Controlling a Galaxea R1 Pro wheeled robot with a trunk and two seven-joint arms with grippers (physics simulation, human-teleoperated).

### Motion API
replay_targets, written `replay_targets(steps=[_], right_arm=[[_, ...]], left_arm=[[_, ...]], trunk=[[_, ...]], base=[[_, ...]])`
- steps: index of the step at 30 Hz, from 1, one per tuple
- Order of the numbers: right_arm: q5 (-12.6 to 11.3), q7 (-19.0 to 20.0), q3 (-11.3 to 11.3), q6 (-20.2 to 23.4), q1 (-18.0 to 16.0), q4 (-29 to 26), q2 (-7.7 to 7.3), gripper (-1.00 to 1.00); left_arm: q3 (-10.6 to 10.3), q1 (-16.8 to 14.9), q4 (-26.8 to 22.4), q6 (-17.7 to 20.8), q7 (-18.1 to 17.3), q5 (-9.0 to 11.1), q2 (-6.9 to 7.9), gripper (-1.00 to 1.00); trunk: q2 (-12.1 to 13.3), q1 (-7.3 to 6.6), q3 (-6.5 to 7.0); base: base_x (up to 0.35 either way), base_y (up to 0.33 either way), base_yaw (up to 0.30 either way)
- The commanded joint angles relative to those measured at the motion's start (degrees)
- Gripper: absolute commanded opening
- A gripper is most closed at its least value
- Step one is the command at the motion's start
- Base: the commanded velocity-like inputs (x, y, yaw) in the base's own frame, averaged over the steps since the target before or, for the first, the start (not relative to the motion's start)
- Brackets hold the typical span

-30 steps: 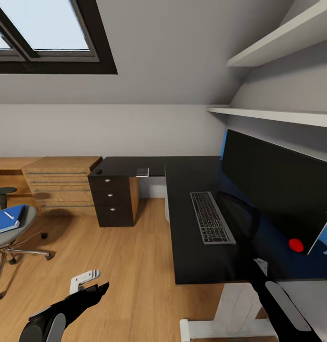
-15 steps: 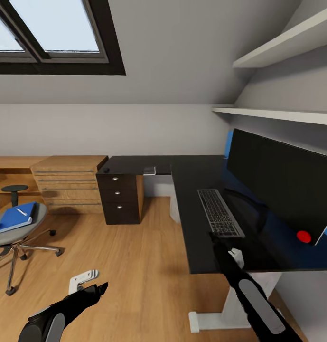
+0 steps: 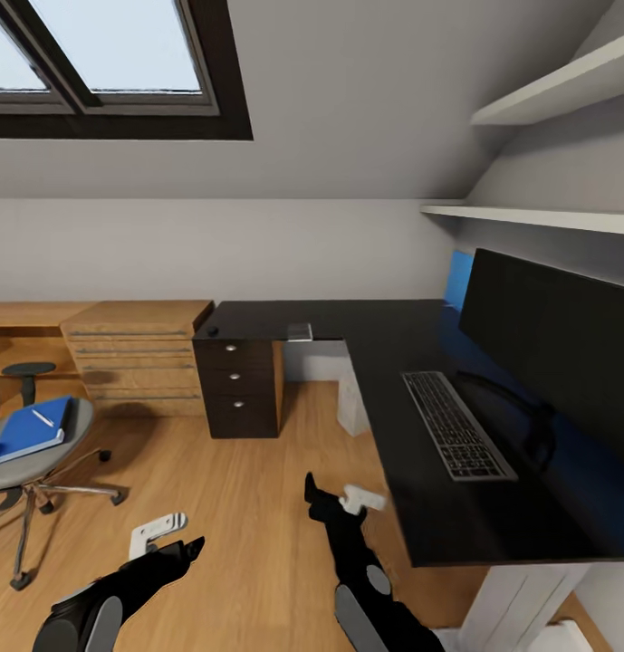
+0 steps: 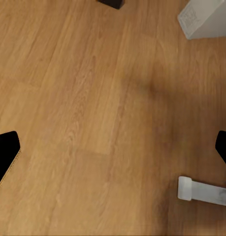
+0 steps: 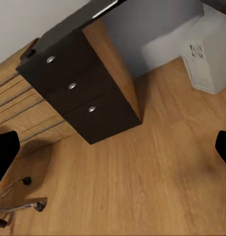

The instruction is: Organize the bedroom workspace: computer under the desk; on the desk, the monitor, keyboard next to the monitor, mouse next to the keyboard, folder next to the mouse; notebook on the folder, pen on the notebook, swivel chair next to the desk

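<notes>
Workspace part-arranged; both grippers empty.

The folder (image 3: pixel 26 428) is left on the swivel chair (image 3: pixel 31 453); left gripper (image 3: pixel 171 534) and right gripper (image 3: pixel 334 498) are held wide over floor; keyboard (image 3: pixel 456 435) is set beside the monitor (image 3: pixel 556 344) on the desk (image 3: pixel 384 344).

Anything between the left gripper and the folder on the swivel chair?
Nothing visible. Bare wood floor lies between the left gripper and the swivel chair; the folder lies on its seat, a pen on top.
</notes>
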Motion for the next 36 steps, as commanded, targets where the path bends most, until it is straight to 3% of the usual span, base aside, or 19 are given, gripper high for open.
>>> replay_targets(steps=[1,5,8,14,16,19,20,21,25,36], right_arm=[[2.6,-0.7,0.3,-1.8,-0.1,1.6,0.86,1.00],[6.5,-1.2,0.4,-5.0,-0.1,4.5,1.86,1.00],[7.4,-1.3,0.5,-6.3,-0.1,5.5,1.86,1.00],[7.9,-1.4,0.4,-6.6,-0.1,5.6,1.86,1.00],[8.2,-1.5,0.4,-4.7,-0.1,5.6,1.86,1.00],[8.8,-2.1,0.4,2.8,-0.5,5.5,1.86,1.00],[9.4,-2.6,0.3,8.4,-1.4,5.4,1.86,1.00],[9.6,-2.7,0.3,11.1,-1.9,5.4,1.86,1.00],[10.3,-3.6,0.2,19.0,-4.1,5.3,1.86,1.00],[10.6,-5.1,-0.3,20.5,-5.4,1.2,1.86,1.00]], left_arm=[[0.1,0.0,-0.1,0.3,0.3,0.5,-0.02,1.00],[1.9,0.0,-0.2,0.0,0.3,0.5,0.04,1.00],[3.3,0.0,-0.3,-0.2,0.3,0.5,0.05,1.00],[4.0,0.0,-0.3,-0.3,0.2,0.5,0.05,1.00],[4.0,0.0,-0.3,-0.3,0.3,0.5,0.05,1.00],[4.0,0.0,-0.3,-0.3,0.3,0.5,0.05,1.00],[4.0,0.0,-0.3,-0.3,0.3,0.4,0.04,1.00],[4.0,0.0,-0.3,-0.3,0.3,0.4,0.02,1.00],[3.6,0.0,-0.3,-0.3,0.3,0.3,-0.06,1.00],[2.7,0.0,-0.3,-0.2,0.2,0.2,0.01,1.00]], trunk=[[0.0,0.03,-0.06],[0.0,0.03,-0.06],[0.0,0.03,-0.06],[0.0,0.03,-0.06],[0.0,0.03,-0.06],[0.0,0.03,-0.06],[0.0,0.03,-0.06],[0.0,0.03,-0.06],[0.0,0.03,-0.06],[0.0,0.03,-0.06]], base=[[0.311,0.149,0.000],[0.314,0.141,0.000],[0.317,0.129,0.000],[0.319,0.127,0.000],[0.319,0.134,0.000],[0.319,0.133,0.000],[0.319,0.097,0.000],[0.319,0.078,0.000],[0.320,0.044,0.000],[0.319,0.100,0.000]])
